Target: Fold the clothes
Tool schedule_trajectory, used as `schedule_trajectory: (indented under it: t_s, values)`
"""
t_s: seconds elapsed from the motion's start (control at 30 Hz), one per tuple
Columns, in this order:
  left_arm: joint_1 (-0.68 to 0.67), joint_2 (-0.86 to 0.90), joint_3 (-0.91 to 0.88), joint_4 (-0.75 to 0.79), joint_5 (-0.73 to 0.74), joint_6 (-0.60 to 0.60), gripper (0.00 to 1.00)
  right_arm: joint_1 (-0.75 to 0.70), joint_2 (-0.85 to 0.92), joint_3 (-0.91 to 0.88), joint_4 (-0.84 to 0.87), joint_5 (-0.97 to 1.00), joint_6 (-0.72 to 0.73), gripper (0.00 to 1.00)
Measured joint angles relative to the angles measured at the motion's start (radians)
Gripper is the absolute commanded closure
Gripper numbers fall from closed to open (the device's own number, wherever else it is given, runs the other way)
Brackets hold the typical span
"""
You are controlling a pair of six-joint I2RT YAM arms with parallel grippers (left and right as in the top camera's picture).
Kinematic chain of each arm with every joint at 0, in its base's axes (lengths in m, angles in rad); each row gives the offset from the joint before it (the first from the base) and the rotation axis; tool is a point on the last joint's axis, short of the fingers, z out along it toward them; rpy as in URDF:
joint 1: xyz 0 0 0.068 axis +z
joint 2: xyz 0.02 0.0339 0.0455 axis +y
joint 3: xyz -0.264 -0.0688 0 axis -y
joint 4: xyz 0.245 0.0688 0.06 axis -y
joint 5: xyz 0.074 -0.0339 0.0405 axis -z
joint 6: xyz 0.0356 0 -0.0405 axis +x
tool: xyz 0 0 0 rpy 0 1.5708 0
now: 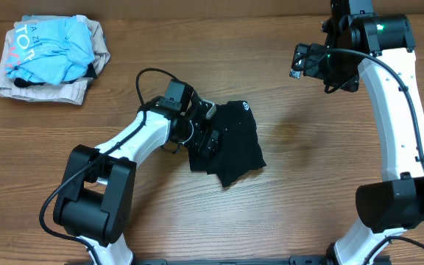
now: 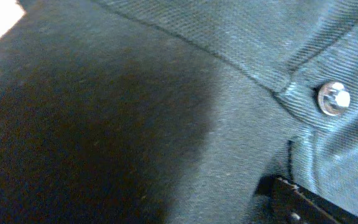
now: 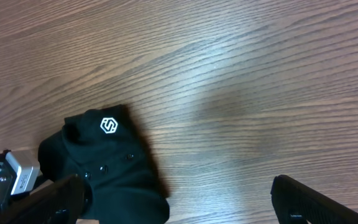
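Observation:
The clothes (image 1: 234, 147) are one black garment, bunched in a compact heap at the table's middle, with a small white round mark (image 1: 244, 105) near the far edge. My left gripper (image 1: 206, 135) rests low on the heap's left side. In the left wrist view dark fabric (image 2: 135, 124) fills the picture, with a metal snap (image 2: 333, 98) and only one finger (image 2: 291, 202) showing, so the jaws stand wide. My right gripper (image 1: 305, 62) hangs open high at the far right, apart from the garment (image 3: 104, 174), with bare wood between its fingers (image 3: 316, 199).
A light-blue printed shirt (image 1: 54, 44) lies piled on a beige folded garment (image 1: 46, 90) at the far left corner. Bare wooden table (image 1: 315, 162) lies between the black heap and the right arm's base.

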Motion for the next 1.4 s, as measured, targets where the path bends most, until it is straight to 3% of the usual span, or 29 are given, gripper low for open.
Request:
schedule_trajectory:
  t_s: [0.07,0.17,0.37,0.67,0.97,1.3,1.4]
  values:
    - [0.000,0.000,0.000,-0.003,0.019,-0.009,0.16,0.000,0.000,0.000,0.000,0.000,0.000,0.00]
    - [0.000,0.000,0.000,-0.006,0.034,-0.008,0.17,0.000,0.000,0.000,0.000,0.001,0.000,0.00]
    - [0.000,0.000,-0.002,0.018,0.009,-0.035,0.15,0.000,0.000,0.000,0.000,0.000,0.000,0.00]
    - [0.000,0.000,-0.006,0.212,-0.104,-0.053,0.11,0.000,0.000,0.000,-0.001,0.000,0.000,0.00]
    - [0.048,0.027,0.000,0.230,-0.114,-0.053,0.13,0.000,0.000,0.000,0.001,0.000,0.000,0.00]
    - [0.143,0.121,0.172,0.243,-0.122,-0.014,0.14,0.000,0.000,0.000,0.004,0.000,0.000,0.00]
    - [0.142,0.127,0.235,0.175,-0.122,-0.002,0.14,0.000,0.000,0.000,0.004,0.000,0.000,0.00]
